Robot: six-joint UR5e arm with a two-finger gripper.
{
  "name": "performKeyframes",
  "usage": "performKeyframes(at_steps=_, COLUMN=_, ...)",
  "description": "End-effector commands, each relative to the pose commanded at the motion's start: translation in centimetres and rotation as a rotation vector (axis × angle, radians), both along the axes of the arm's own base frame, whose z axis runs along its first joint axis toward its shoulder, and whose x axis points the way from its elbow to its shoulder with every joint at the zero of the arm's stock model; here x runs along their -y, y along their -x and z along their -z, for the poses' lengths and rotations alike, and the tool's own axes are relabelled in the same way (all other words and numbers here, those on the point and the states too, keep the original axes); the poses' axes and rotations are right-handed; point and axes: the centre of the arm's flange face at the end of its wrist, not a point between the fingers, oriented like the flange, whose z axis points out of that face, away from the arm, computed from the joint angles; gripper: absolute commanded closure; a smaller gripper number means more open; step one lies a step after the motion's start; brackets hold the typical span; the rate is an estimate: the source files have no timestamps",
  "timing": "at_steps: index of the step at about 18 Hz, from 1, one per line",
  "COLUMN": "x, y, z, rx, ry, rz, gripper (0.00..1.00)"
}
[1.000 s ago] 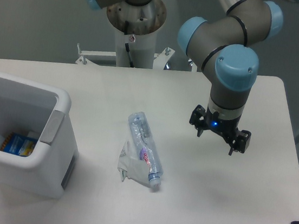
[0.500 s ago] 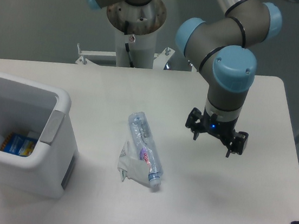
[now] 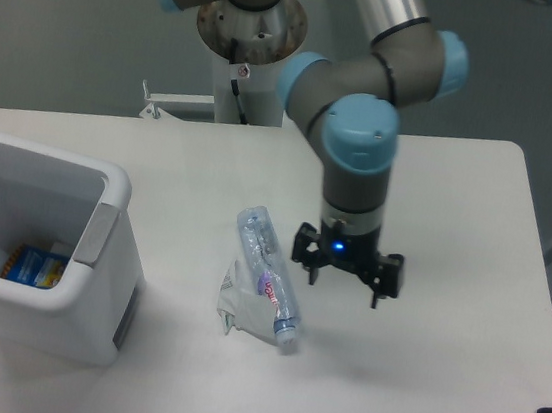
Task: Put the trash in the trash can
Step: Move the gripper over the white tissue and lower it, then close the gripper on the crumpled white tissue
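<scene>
- The table (image 3: pixel 435 387) is the biggest thing here — a white top with rounded corners that fills most of the view, with grey floor beyond its far edge.
- The arm (image 3: pixel 366 127) reaches in from the top: grey tube sections, light-blue joint caps, and a wrist that points straight down over the middle of the table. Its base post (image 3: pixel 247 52) stands behind the far edge.
- The trash can (image 3: pixel 106 276), white and rectangular with rounded corners, stands at the left end of the table, partly cut off by the picture edge. A grey panel sits on the rim that faces the middle of the table. Inside, on the bottom, lies a blue-and-yellow packet (image 3: pixel 35 266).
- The gripper (image 3: pixel 346 279) hangs below the wrist, black, with a small blue light on its body. Its two fingers are spread apart and nothing is between them — it grips nothing. It hovers above the table just to the right of the bottle, not touching it.
- The crushed bottle (image 3: pixel 266 274) lies flat near the middle of the table, well apart from the trash can. It is clear plastic with a purple-pink label, and its bluish cap points toward the near edge.
- The paper wad (image 3: pixel 237 303), white and crumpled, lies against the bottle's left side near the cap end, touching it and partly tucked beneath it.
</scene>
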Motion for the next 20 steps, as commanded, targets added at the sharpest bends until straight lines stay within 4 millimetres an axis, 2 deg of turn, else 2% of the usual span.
performKeyframes(at_steps=8, x=-2.6, y=-3.0, z=2.5, rx=0.053, ry=0.009, rz=-0.044, gripper=0.00)
performKeyframes(at_steps=12, x=-2.1, y=-3.7, z=3.6, rx=0.063, ry=0.027, rz=-0.045, gripper=0.00)
performKeyframes(at_steps=15, x=-2.7, y=-4.7, z=5.5, rx=0.089, ry=0.052, rz=-0.036, gripper=0.00)
performKeyframes(at_steps=20, x=-2.6, y=-5.0, z=7.0, rx=0.115, ry=0.068, rz=-0.035, gripper=0.00)
